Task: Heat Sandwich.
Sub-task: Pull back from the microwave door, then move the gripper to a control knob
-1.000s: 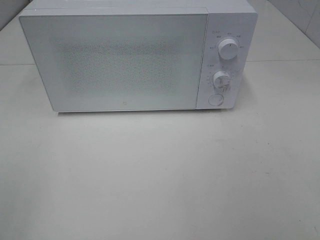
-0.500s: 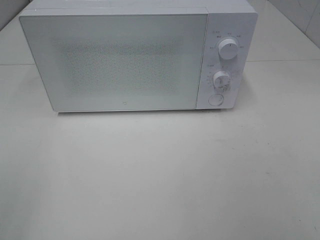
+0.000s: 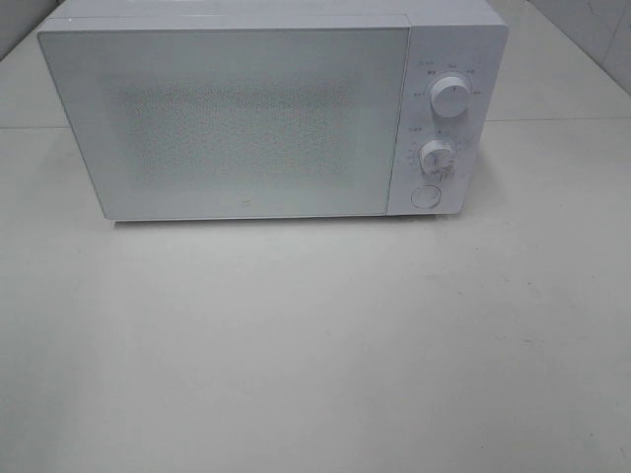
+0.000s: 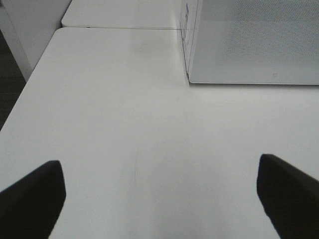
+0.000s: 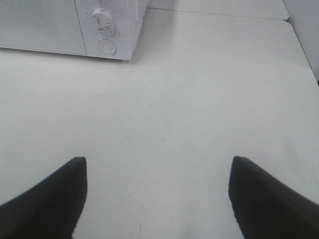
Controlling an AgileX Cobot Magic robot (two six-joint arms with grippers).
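As it hangs above the counter [image 4: 124, 124], the left gripper [image 4: 159, 199] stands wide, nothing between its fingers [image 4: 32, 199] — the right gripper [image 5: 158, 199] likewise spread, holding nothing. Past the left one lies the microwave's [image 4: 249, 40] near corner; past the right one, its lower knob [image 5: 102, 17] and round button [image 5: 107, 46]. Seen from high, the microwave stands at the back of the counter, door [image 3: 232, 118] shut, upper knob [image 3: 450, 99] above the lower on its right-hand panel. Where the sandwich is — cannot tell.

I see a white microwave [image 3: 449, 39], its door [image 3: 237, 123] speckled with a fine grey dot mesh, white knobs [image 3: 450, 100], on an off-white table [image 3: 315, 345]. The left gripper [image 4: 159, 199] and right gripper [image 5: 157, 199] show black.
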